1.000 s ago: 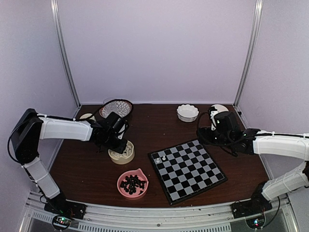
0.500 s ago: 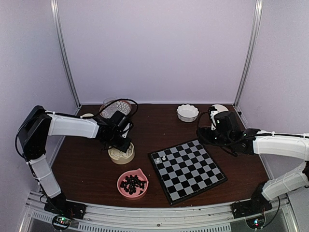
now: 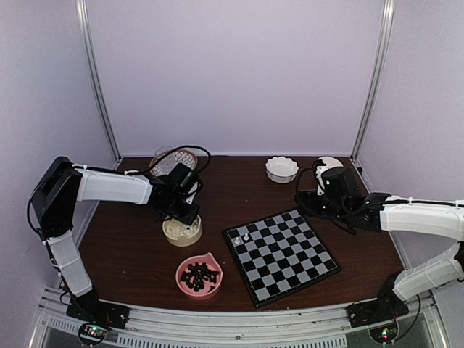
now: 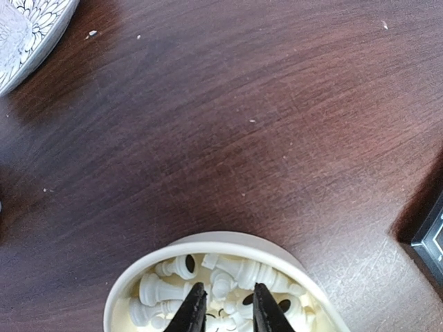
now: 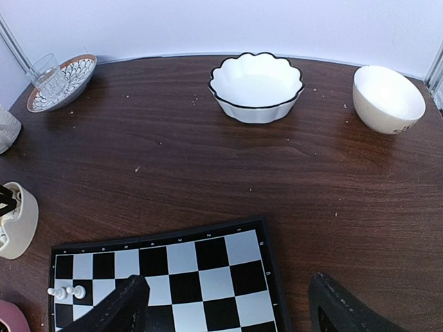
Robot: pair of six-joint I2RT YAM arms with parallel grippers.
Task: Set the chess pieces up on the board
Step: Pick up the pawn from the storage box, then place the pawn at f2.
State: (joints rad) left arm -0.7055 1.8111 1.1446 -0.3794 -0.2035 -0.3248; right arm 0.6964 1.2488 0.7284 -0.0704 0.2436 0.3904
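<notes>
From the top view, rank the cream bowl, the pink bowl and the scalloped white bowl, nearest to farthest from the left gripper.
1. Cream bowl: directly under the left gripper, whose fingers dip into it.
2. Pink bowl: nearer the table's front edge, left of the board.
3. Scalloped white bowl: at the back, to the right.

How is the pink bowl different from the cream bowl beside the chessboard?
The pink bowl holds black pieces; the cream bowl holds white pieces. The pink bowl has nothing over it; the left end effector dips into the cream bowl. Both stand left of the board.
</notes>
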